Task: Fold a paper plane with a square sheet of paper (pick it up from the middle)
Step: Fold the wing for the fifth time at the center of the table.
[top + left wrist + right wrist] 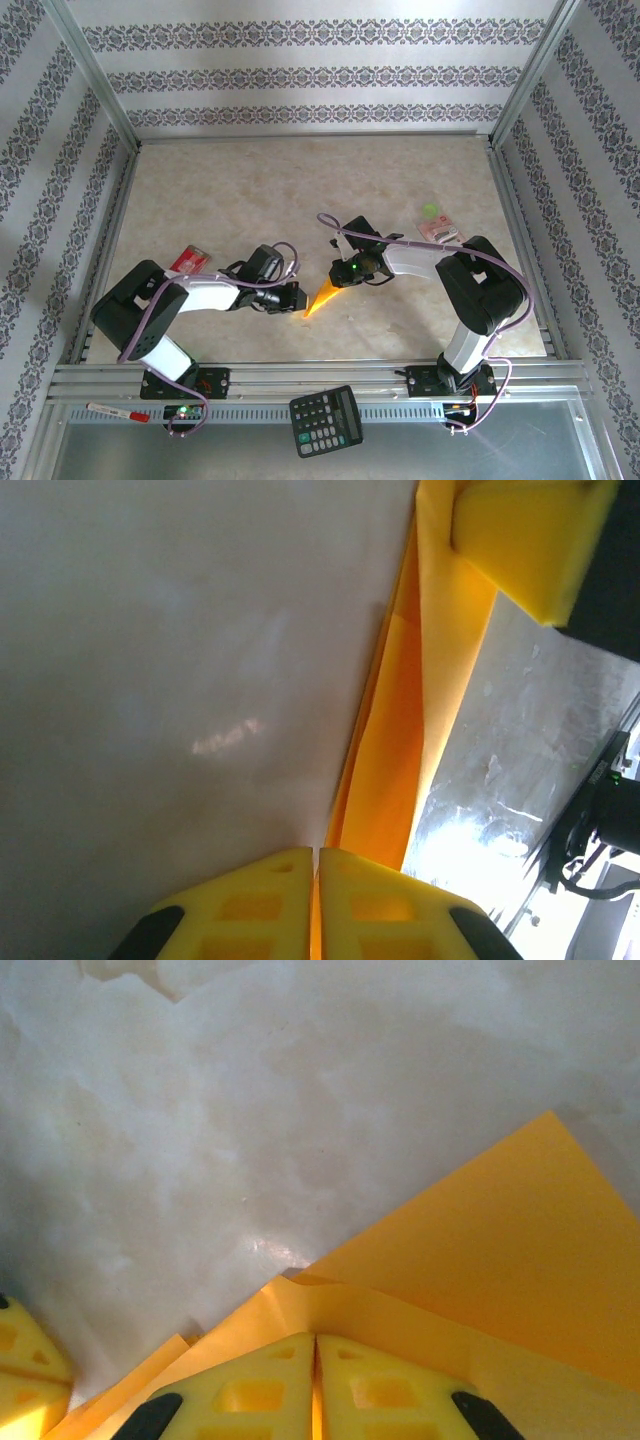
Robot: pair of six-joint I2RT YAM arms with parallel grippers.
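The orange-yellow sheet of paper (320, 296) is folded into a narrow pointed strip and hangs between my two grippers near the table's front middle. My left gripper (297, 298) is shut on its lower end. In the left wrist view the paper (395, 750) runs up from between the closed yellow fingers (316, 852) to the right gripper's pad (530, 540). My right gripper (341, 272) is shut on the upper end. In the right wrist view a folded layer of paper (500, 1250) spreads out from the closed jaws (315, 1338), and the left gripper's fingertips (25, 1370) show at the lower left.
A black calculator (327, 420) lies on the metal rail at the near edge. A red packet (190, 262) sits behind the left arm, another (440, 232) behind the right arm, with a small green thing (429, 210) behind it. A red pen (118, 411) lies near left.
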